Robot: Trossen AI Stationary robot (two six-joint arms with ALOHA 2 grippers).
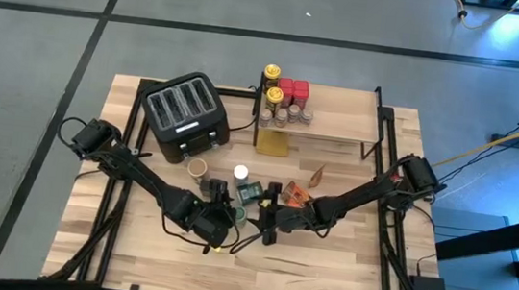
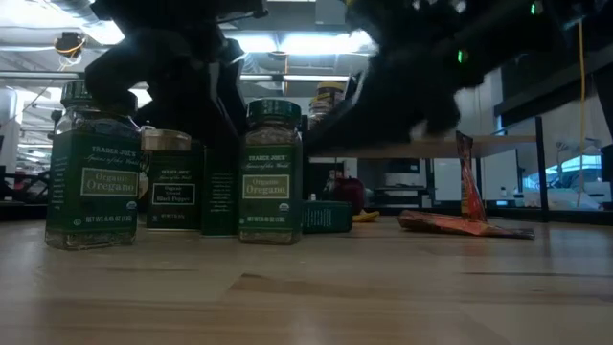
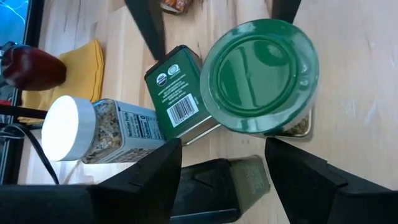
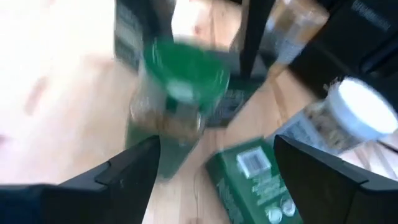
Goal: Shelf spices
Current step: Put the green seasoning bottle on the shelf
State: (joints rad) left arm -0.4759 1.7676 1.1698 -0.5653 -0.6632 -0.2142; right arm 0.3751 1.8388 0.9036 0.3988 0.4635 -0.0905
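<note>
Both grippers low over the spice cluster at the table's front centre, fingers spread, pinching nothing.

The left gripper (image 3: 221, 165) hangs over an upright green-lidded jar (image 3: 259, 76); both wrist views show the green tin (image 3: 177, 93) lying flat beside it, long axis along the tabletop, and the white-lidded jar (image 3: 93, 127). The low view alone reads the two standing oregano jars' labels (image 2: 271, 172). The right gripper (image 4: 214, 165) faces what seems the same kind of jar (image 4: 177, 99). More spices stand on the shelf (image 1: 340, 115).
</note>
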